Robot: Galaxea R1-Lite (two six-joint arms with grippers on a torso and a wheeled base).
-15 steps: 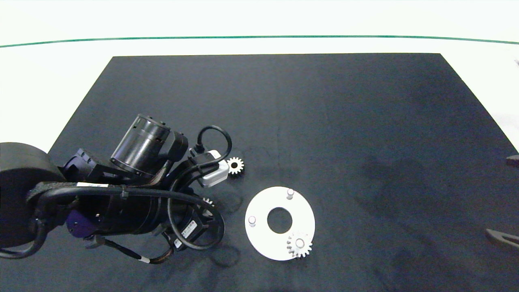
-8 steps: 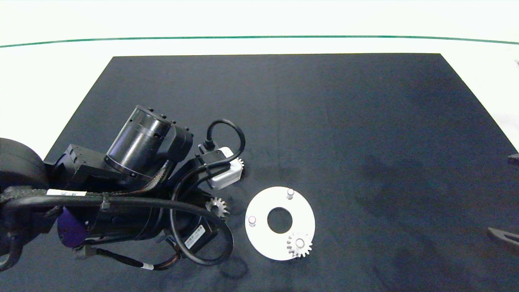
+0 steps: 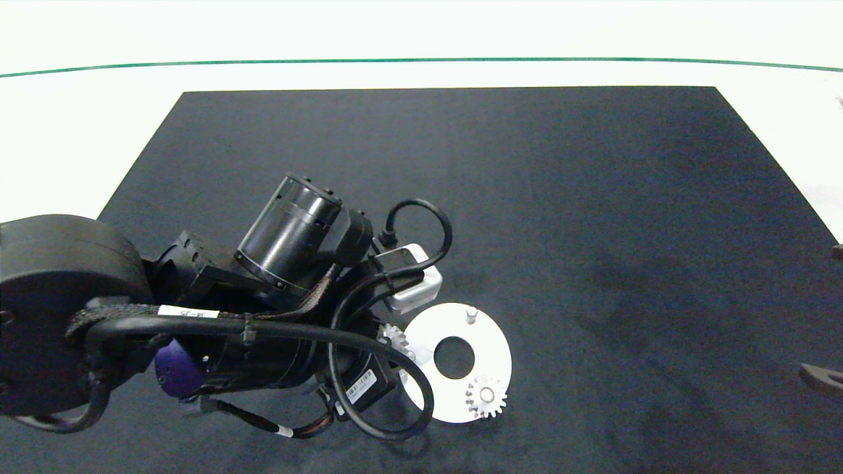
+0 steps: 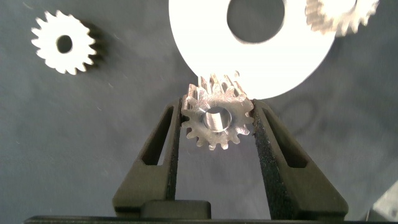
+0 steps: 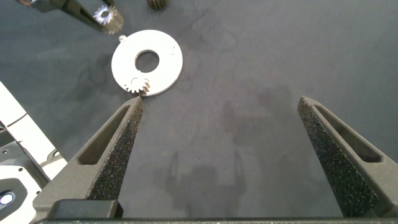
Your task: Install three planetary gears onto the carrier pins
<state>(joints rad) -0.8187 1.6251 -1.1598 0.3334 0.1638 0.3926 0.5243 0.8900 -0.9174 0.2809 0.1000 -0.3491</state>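
Observation:
My left gripper [image 4: 216,113] is shut on a planetary gear [image 4: 217,119], holding it flat by its teeth just over the left rim of the white carrier disc [image 3: 494,345]. One carrier pin [image 3: 471,313] stands bare at the disc's far side. The pin on the disc's left shows just beside the held gear. A second gear [image 3: 487,395] sits on the near-right pin. A third gear [image 4: 64,43] lies loose on the mat beside the disc; the head view hides it under the arm. My right gripper [image 5: 221,104] hangs open far to the right, with nothing in it.
A black mat [image 3: 593,197] covers the table, with white tabletop [image 3: 421,33] and a green line beyond it. The left arm's wrist and cables [image 3: 296,316] cover the mat to the left of the disc. The tips of both right fingers show at the head view's right edge.
The left arm has moved right with the gear in its gripper, from beside the disc to over its left rim. It now hides the loose gear in the head view.

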